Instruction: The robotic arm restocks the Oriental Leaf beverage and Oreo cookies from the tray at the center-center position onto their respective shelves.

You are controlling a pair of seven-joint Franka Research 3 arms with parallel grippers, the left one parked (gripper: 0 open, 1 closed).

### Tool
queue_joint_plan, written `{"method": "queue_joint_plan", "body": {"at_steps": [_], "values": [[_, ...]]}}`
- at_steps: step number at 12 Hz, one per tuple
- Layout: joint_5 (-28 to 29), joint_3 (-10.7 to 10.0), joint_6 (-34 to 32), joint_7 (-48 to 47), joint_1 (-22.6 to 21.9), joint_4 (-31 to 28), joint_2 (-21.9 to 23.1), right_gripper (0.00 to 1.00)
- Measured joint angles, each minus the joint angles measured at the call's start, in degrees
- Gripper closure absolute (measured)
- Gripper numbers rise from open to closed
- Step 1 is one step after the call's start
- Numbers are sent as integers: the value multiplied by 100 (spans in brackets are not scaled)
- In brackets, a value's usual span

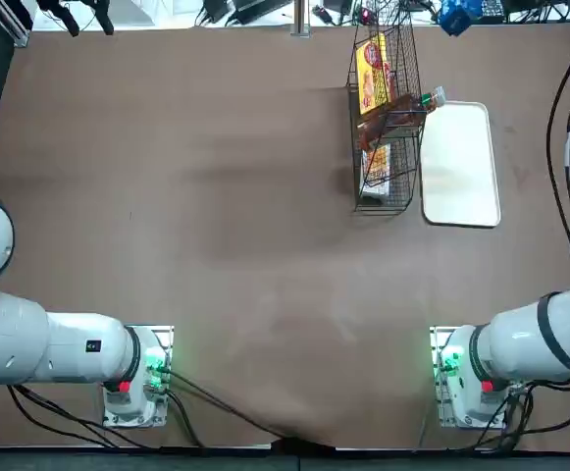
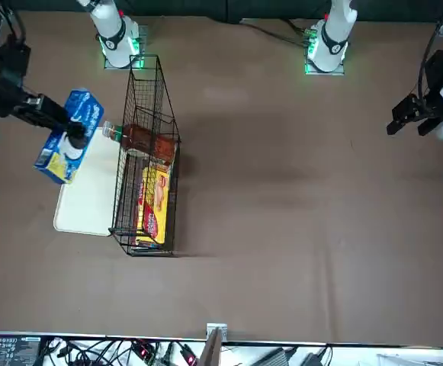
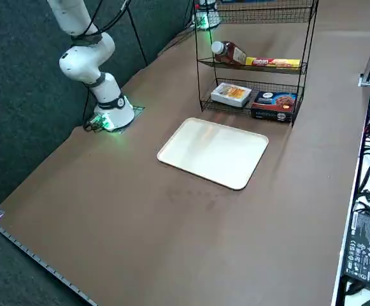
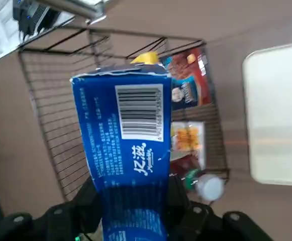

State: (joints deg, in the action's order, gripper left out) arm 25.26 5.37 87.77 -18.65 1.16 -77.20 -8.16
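My right gripper [image 2: 70, 137] is shut on the blue Oreo pack [image 2: 67, 136], holding it in the air over the white tray's [image 2: 84, 200] far end, beside the black wire rack [image 2: 146, 164]. In the wrist view the Oreo pack [image 4: 128, 150] stands upright between the fingers of the gripper [image 4: 135, 203], barcode side showing, with the rack [image 4: 55, 125] below it. The tea bottle [image 3: 234, 53] lies on its side on a middle tier, its white cap [image 1: 438, 96] poking out toward the tray [image 1: 458, 162]. The tray [image 3: 213, 152] is bare.
A yellow-and-red pack [image 3: 271, 62] lies on the bottle's tier. On the lowest tier sit a white box [image 3: 231, 94] and a dark box [image 3: 274, 105]. The right arm's base [image 3: 111, 113] stands near the table's edge. Cables [image 1: 569, 147] hang at the right.
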Motion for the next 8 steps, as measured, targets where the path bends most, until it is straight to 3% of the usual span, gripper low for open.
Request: {"method": "queue_joint_plan", "body": {"at_steps": [4, 8], "values": [[194, 375, 5, -317, -6, 1, -4, 39], [203, 548, -26, -332, -86, -17, -56, 38]]}}
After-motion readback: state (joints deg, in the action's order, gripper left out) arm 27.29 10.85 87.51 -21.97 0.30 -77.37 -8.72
